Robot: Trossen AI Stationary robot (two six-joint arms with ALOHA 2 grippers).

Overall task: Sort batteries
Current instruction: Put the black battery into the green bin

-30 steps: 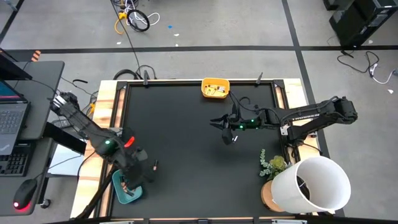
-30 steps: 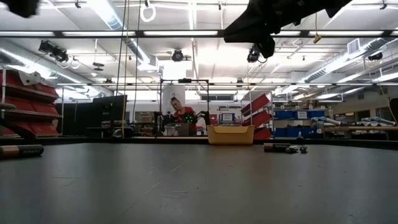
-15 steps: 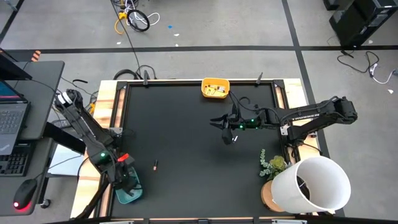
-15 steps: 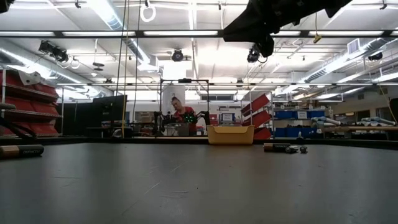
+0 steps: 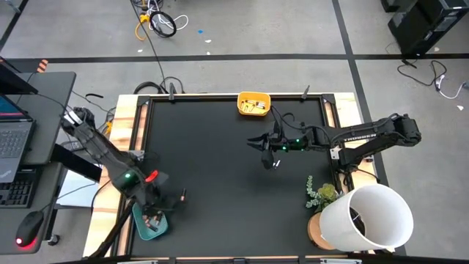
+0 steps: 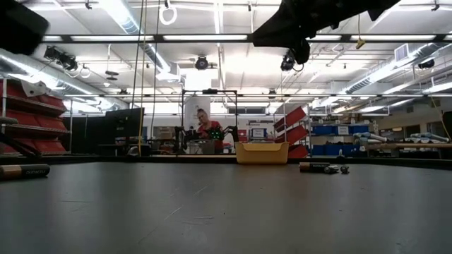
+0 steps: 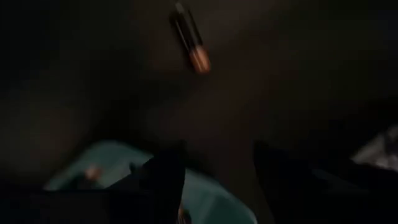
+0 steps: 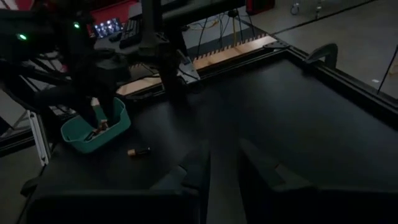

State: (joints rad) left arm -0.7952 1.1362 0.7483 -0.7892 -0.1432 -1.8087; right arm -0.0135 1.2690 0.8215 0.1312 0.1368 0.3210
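Still over the teal tray: left gripper (image 5: 155,218) has spread its fingers (image 7: 166,180) wide, empty, above the tray (image 5: 141,221) at the near left corner.

One copper-and-black battery (image 5: 183,194) lies loose on the black desk (image 5: 220,154) just beside the tray, and more batteries rest inside it; others sit in the yellow tray (image 5: 253,103) at the far edge. Right gripper (image 5: 268,154) hangs mid-desk, fingers (image 8: 193,171) partly apart, holding nothing that can be seen. Judged from here, the loose battery is next: the left arm should square its fingers across the cylinder's length, come down straight and close gently so it does not roll, and stay clear of the tray wall.
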